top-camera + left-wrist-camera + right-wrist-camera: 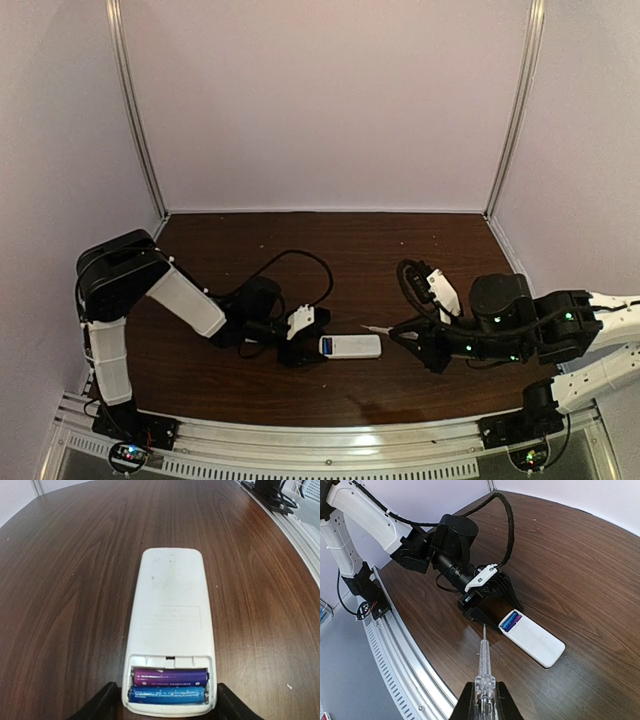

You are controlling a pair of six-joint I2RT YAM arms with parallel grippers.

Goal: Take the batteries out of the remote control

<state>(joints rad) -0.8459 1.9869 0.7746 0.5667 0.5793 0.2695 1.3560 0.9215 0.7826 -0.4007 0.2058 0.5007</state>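
No legible text: fine print on the purple battery [169,676] and blue battery [167,695], and the embossed panel [171,618] on the remote control [170,580] back, too blurred to read.

Left gripper [167,707] mostly cut off below; rear of pale tool [483,672] hidden.

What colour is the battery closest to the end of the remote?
Blue; the slim blue cylinder battery shows best in the left wrist view.
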